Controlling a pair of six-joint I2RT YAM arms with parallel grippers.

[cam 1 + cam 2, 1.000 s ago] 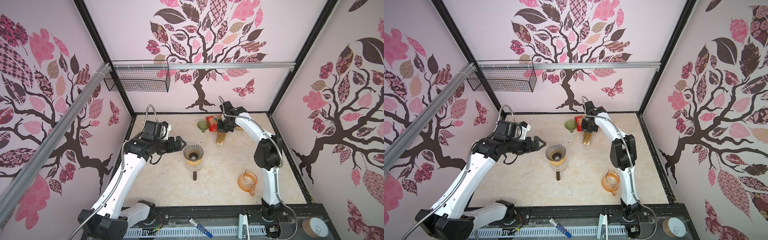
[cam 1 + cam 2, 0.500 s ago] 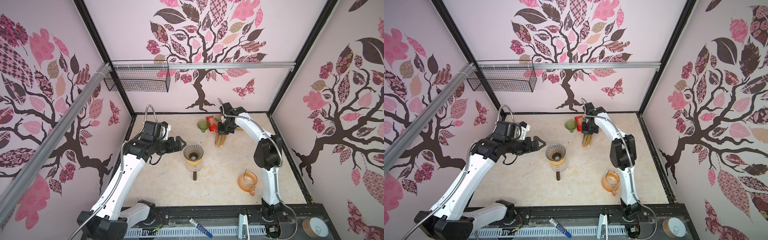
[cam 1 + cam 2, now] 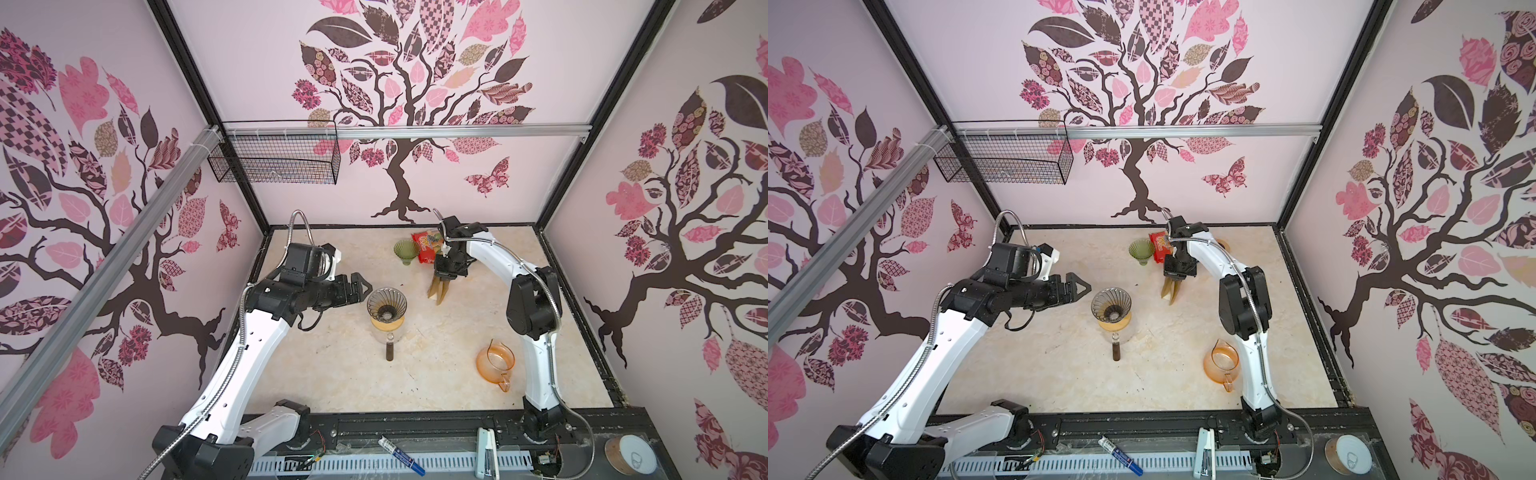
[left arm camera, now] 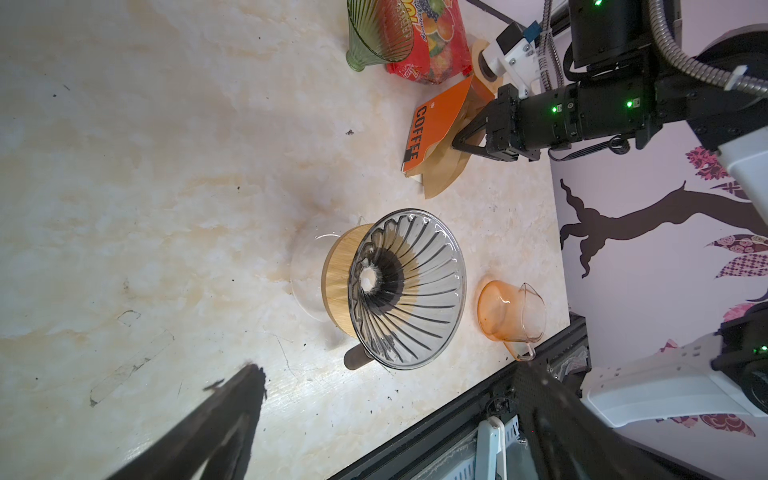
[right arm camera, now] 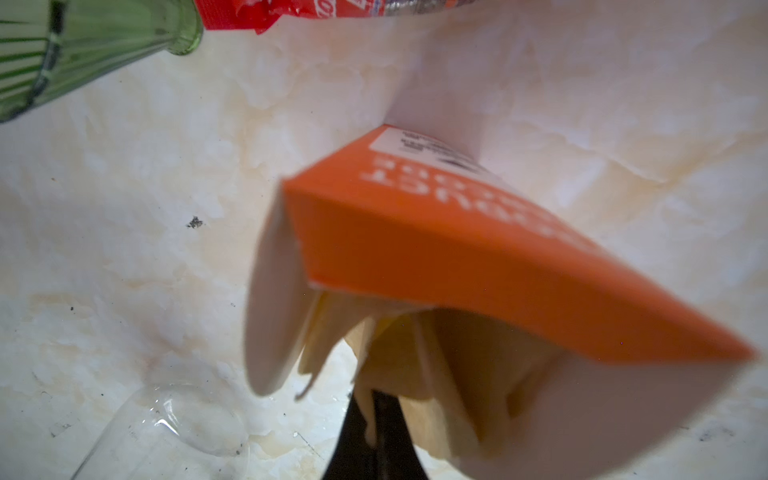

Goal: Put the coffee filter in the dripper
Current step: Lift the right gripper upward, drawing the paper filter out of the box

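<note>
The dripper (image 3: 386,305) (image 3: 1111,305) (image 4: 409,286) is a ribbed glass cone on a wooden collar, standing on a glass server mid-table. It holds no paper. My right gripper (image 3: 446,272) (image 3: 1177,272) (image 4: 459,143) (image 5: 376,419) is shut on the edge of a brown coffee filter (image 3: 439,293) (image 4: 446,174) (image 5: 399,357). The filter sticks out of a tilted orange filter pack (image 4: 436,120) (image 5: 457,249) behind and to the right of the dripper. My left gripper (image 3: 362,286) (image 3: 1081,286) (image 4: 390,368) is open and holds nothing, hovering just left of the dripper's rim.
A green glass funnel (image 3: 405,251) (image 5: 83,45) and a red snack bag (image 3: 424,245) (image 4: 424,45) lie at the back. An orange glass pitcher (image 3: 494,361) (image 4: 511,311) stands front right. A wire basket (image 3: 274,162) hangs on the back-left rail. A marker (image 3: 401,451) lies on the front ledge.
The right gripper, with the filter in it, has shifted slightly toward the front. The left arm has stayed where it was.
</note>
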